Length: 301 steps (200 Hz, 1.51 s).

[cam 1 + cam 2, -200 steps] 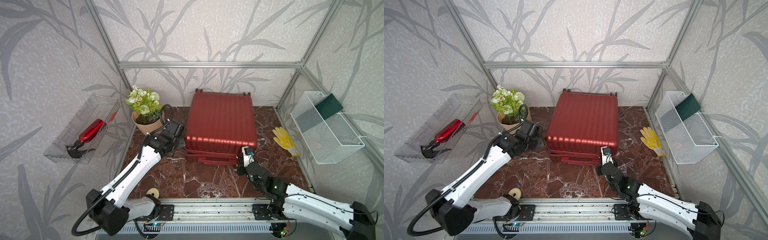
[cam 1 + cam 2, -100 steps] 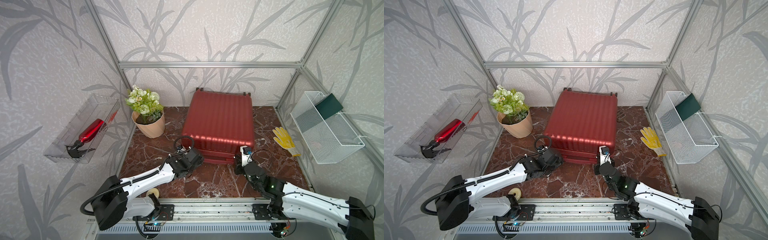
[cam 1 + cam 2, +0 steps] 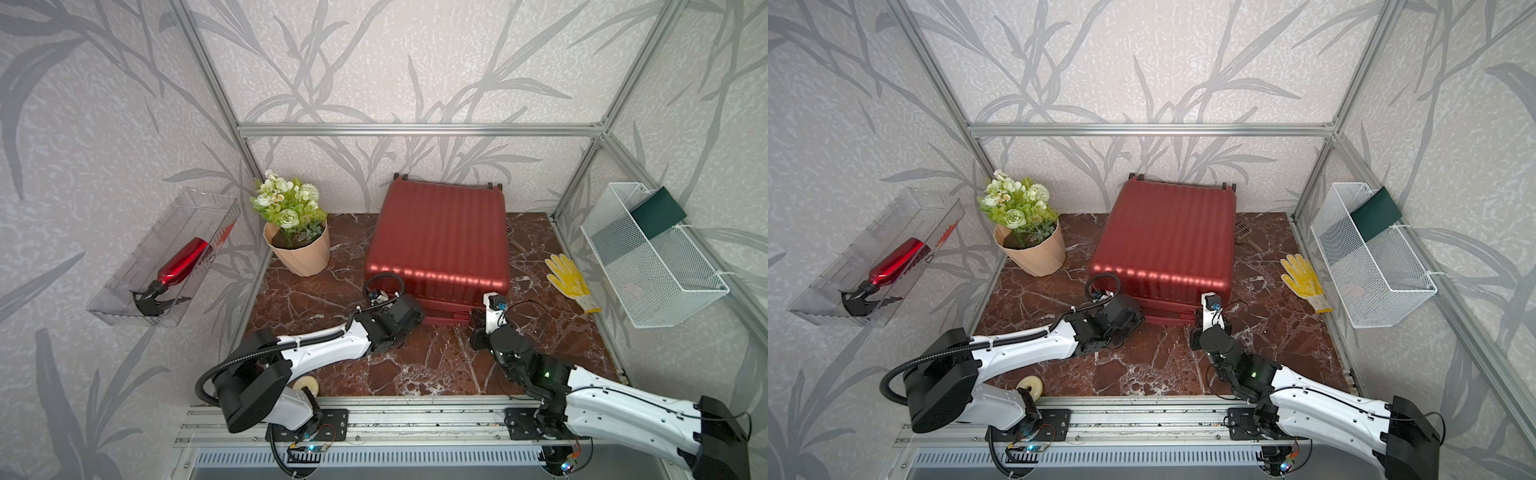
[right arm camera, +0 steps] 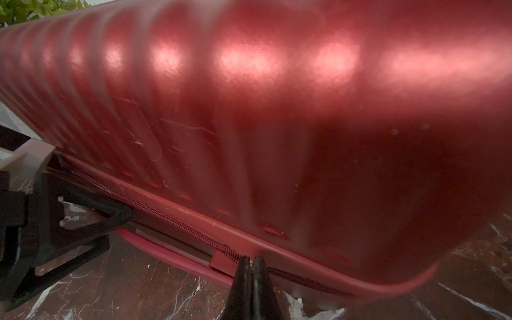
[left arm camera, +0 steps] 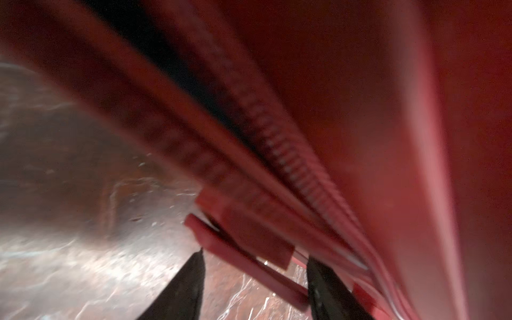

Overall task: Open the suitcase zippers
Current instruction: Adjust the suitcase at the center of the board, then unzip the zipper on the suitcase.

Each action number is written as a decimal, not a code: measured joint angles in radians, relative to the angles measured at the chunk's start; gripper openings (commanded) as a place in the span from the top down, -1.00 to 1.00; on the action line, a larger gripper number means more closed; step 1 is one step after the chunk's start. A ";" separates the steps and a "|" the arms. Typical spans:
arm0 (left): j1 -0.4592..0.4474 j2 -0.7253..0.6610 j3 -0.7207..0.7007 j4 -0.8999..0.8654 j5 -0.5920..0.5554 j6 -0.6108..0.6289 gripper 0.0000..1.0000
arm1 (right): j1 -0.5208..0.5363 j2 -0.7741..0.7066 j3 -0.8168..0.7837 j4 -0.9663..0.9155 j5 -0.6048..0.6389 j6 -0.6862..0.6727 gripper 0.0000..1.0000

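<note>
Metallic-red and ribbed, the small hard-shell suitcase (image 3: 436, 232) lies flat toward the back middle of the dark red marble tabletop (image 3: 415, 370) in both top views. It sits between a beige pot of white-and-green flowers (image 3: 297, 249) and a yellow knitted glove (image 3: 568, 280). The left gripper (image 3: 411, 311) meets the case's near edge at the corner on the flowerpot side. The right gripper (image 3: 478, 322) reaches the same near edge toward the glove side. From above, neither pair of fingers can be read. On the side wall, a clear plastic tray (image 3: 830, 307) holds a red spray bottle (image 3: 892, 264). The left wrist view is blurred and very close. In it a thin red zip track (image 5: 291, 166) runs along the seam, with a dark gap beside it farther along, where the two shell halves stand apart. The left gripper's black fingers (image 5: 191, 288) are spread wide on either side of a pinkish-red strip (image 5: 243, 263) at the case's lower edge, not clamped on it. In the right wrist view the right gripper's fingers (image 4: 243, 277) are pressed together, their tips at the zip track, just beside a small flat red tab (image 4: 221, 260). I cannot tell whether anything thin is caught between them. At that view's edge, the left gripper's parted fingers show, the upper tip at the seam.
</note>
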 measured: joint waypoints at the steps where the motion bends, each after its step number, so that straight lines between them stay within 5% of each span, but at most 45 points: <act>1: 0.000 0.002 0.000 0.005 0.000 0.002 -0.03 | 0.000 0.000 0.000 0.000 0.000 0.000 1.00; 81: 0.003 0.019 -0.018 0.083 -0.013 -0.030 -0.25 | -0.005 -0.014 -0.014 -0.005 0.007 0.000 1.00; 158: 0.003 0.008 -0.092 0.246 -0.012 -0.060 -0.01 | -0.005 0.003 -0.014 0.006 0.007 0.000 1.00; 245: 0.002 0.021 -0.095 0.275 -0.014 -0.114 0.00 | -0.005 0.014 -0.014 0.018 0.005 0.003 1.00; 273: 0.004 0.035 -0.061 0.238 -0.023 -0.151 0.25 | -0.005 0.011 -0.014 0.017 -0.003 0.013 1.00; 301: 0.018 0.056 -0.010 0.179 -0.004 -0.234 0.82 | 0.004 -0.012 -0.014 -0.008 -0.013 0.022 1.00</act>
